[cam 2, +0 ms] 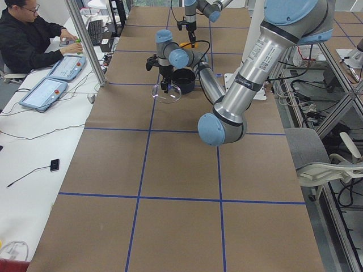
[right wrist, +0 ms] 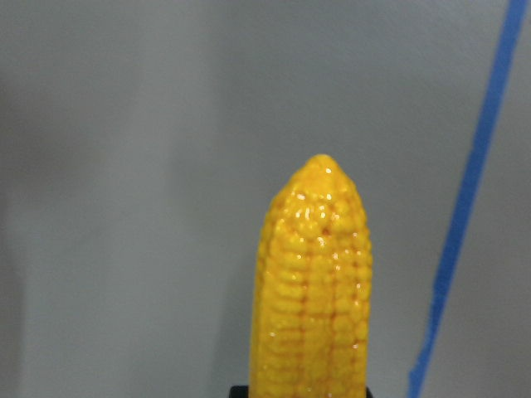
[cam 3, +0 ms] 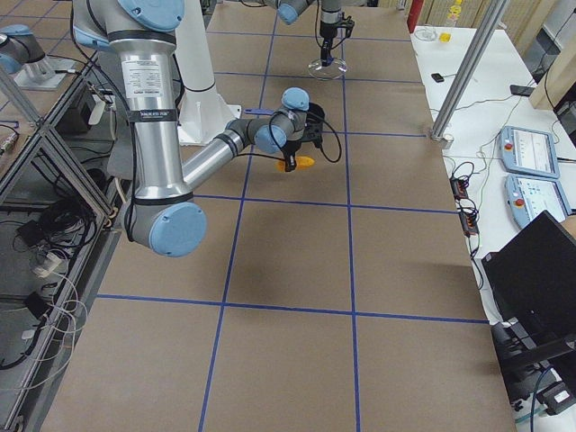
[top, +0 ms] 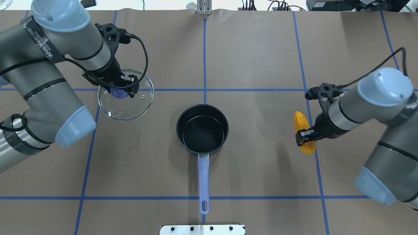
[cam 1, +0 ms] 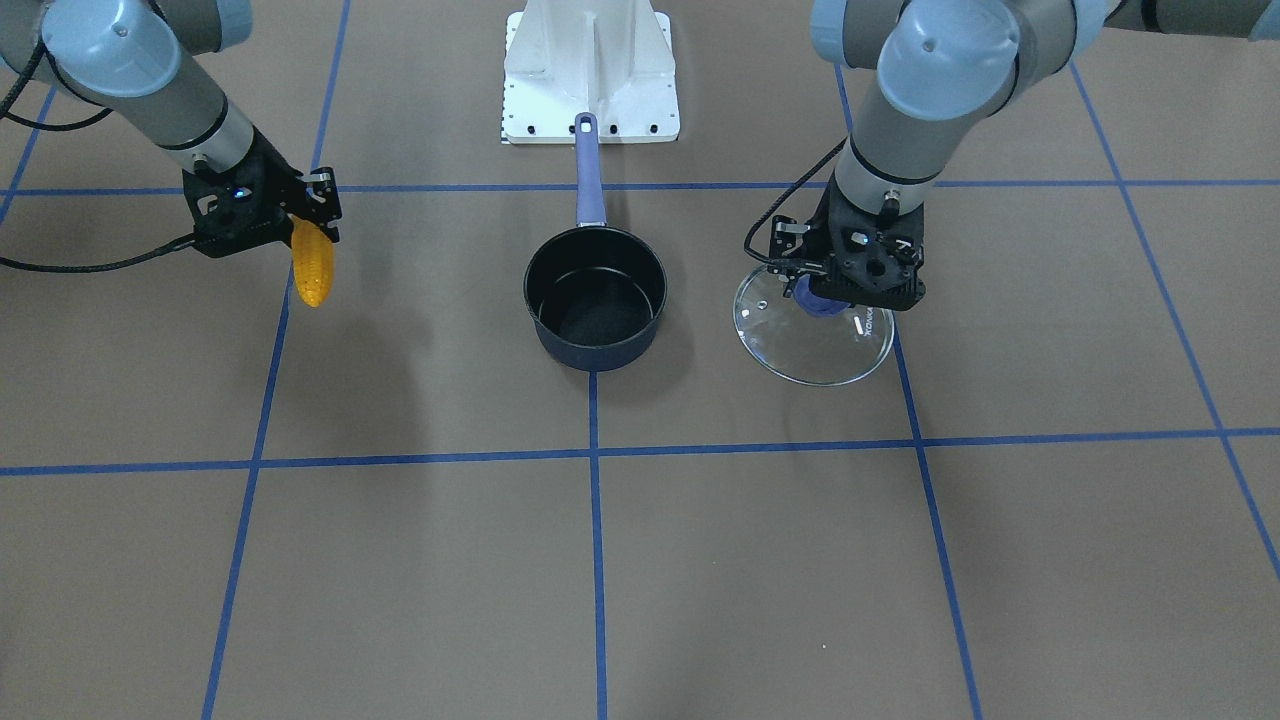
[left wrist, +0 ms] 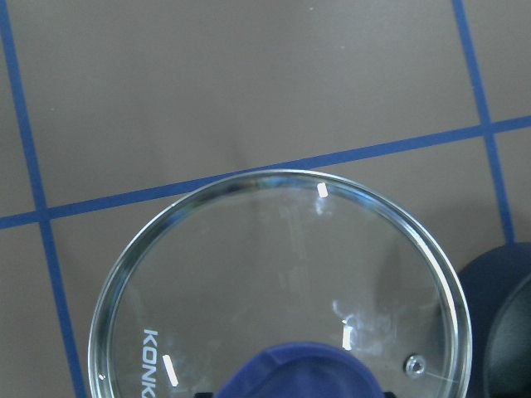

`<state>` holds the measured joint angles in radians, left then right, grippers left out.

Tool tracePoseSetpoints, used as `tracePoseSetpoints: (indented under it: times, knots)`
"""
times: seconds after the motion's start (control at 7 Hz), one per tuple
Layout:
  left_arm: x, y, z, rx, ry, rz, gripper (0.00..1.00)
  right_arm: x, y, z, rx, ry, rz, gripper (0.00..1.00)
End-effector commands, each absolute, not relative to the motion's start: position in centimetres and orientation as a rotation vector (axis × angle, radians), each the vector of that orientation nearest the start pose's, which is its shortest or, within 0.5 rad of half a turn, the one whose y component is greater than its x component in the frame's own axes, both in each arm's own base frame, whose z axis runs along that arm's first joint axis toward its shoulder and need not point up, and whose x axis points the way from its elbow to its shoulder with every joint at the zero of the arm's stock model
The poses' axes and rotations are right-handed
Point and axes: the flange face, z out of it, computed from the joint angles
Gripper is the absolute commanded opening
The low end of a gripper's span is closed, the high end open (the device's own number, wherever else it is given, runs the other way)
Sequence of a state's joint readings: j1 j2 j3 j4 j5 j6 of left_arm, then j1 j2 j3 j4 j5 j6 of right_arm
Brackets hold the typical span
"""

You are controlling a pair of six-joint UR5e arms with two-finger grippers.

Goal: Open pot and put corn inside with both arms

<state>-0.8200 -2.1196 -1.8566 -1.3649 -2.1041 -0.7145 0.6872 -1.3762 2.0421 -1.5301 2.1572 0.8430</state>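
The navy pot (top: 202,129) stands open and empty at the table's middle (cam 1: 595,296), its lavender handle (top: 203,181) pointing toward the robot base. My left gripper (top: 120,88) is shut on the purple knob (top: 119,93) of the glass lid (top: 130,103) and holds the lid to the pot's left (cam 1: 815,335); the lid fills the left wrist view (left wrist: 282,282). My right gripper (top: 305,134) is shut on the orange-yellow corn (top: 303,130) and holds it above the table to the pot's right (cam 1: 312,262). The corn's tip shows in the right wrist view (right wrist: 315,282).
Brown table paper with blue tape grid lines. The white robot base plate (cam 1: 590,75) lies behind the pot handle. An operator (cam 2: 28,37) sits at a side desk with tablets, beyond the table's far edge.
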Motion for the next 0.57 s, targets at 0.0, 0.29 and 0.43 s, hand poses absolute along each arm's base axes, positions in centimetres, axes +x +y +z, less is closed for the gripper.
tracePoseSetpoints:
  times: [0.0, 0.29, 0.43]
  knots:
    - [33.0, -51.4, 30.2, 0.109, 0.787, 0.249, 0.46, -38.3, -40.4, 22.0, -0.012, -0.864, -0.249, 0.4]
    - [29.4, -52.2, 35.6, 0.103, 0.761, 0.292, 0.46, -43.1, -38.6, 19.2, -0.014, -0.865, -0.316, 0.4]
    - [28.2, -52.5, 37.7, 0.101, 0.743, 0.309, 0.46, -46.6, -40.0, 16.2, -0.013, -0.868, -0.327, 0.4]
